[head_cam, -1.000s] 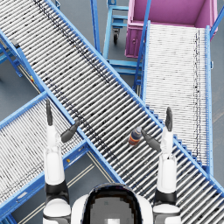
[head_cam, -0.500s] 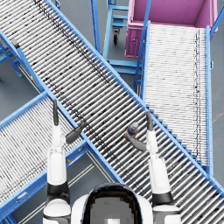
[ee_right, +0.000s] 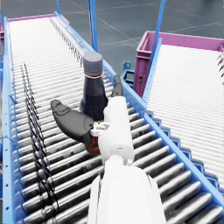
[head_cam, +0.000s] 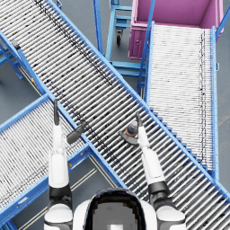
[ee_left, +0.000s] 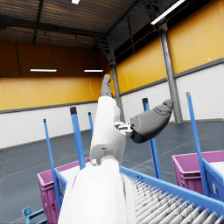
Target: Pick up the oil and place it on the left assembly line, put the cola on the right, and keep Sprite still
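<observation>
A dark bottle (head_cam: pixel 131 128) with a grey cap stands upright on the diagonal roller conveyor (head_cam: pixel 90 85). In the right wrist view the bottle (ee_right: pixel 92 89) shows an orange band under the cap and an orange base. My right hand (head_cam: pixel 133 133) is right at it. Its thumb (ee_right: pixel 70 120) is spread to one side of the bottle and a finger (ee_right: pixel 117 86) reaches past the other side; no firm grip shows. My left hand (head_cam: pixel 64 127) hovers over the blue rail between the conveyors, fingers apart and holding nothing (ee_left: pixel 133 118). No other bottle is in view.
A left roller conveyor (head_cam: pixel 22 148) and a right roller conveyor (head_cam: pixel 179 90) flank the diagonal one, all with blue side rails. A pink bin (head_cam: pixel 179 13) stands at the far end of the right conveyor. Grey floor shows between the frames.
My right hand has swung left across the rollers, from beside the bottle to right up against it. My left arm shifted slightly right. The bottle has moved slightly left.
</observation>
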Controlling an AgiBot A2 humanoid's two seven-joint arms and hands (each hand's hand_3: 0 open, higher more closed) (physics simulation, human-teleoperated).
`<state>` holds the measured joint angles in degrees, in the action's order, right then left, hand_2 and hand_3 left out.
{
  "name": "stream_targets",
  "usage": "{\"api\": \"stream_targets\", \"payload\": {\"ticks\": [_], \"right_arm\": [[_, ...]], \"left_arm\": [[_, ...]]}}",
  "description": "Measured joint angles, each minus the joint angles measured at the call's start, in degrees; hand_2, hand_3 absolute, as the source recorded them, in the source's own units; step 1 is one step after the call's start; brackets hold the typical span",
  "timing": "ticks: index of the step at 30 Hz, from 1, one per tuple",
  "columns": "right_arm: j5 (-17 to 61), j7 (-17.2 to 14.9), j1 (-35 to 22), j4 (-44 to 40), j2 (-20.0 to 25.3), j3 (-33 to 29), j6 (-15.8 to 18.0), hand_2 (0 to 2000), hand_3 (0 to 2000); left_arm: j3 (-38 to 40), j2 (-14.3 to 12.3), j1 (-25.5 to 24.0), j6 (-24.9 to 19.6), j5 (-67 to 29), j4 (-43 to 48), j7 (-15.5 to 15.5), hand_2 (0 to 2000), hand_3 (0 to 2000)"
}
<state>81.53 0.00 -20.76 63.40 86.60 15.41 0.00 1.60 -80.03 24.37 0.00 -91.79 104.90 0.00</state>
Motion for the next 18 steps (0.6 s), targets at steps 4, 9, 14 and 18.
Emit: {"api": "stream_targets", "payload": {"ticks": [4, 9, 14, 18], "right_arm": [[-0.01, 0.0, -2.84, -7.82, 1.13, 0.11, 0.0, 0, 0], [-0.01, 0.11, -3.99, -10.39, 1.72, -0.02, 0.65, 2000, 1307], [0.06, 0.05, -3.09, -7.63, 1.8, 0.42, -4.54, 2000, 2000], [0.07, 0.01, -2.39, 4.91, 1.81, -3.78, 1.65, 2000, 2000]], "left_arm": [[0.08, -0.15, 0.11, 0.0, 0.0, -0.81, 0.0, 0, 0], [0.34, -0.33, -0.1, 0.0, 0.0, -1.19, 0.0, 0, 0], [0.6, -0.51, -0.75, 0.0, 0.0, -0.6, 0.0, 0, 0], [0.81, -0.65, -1.31, 0.0, 0.01, 0.71, 0.0, 0, 0]]}}
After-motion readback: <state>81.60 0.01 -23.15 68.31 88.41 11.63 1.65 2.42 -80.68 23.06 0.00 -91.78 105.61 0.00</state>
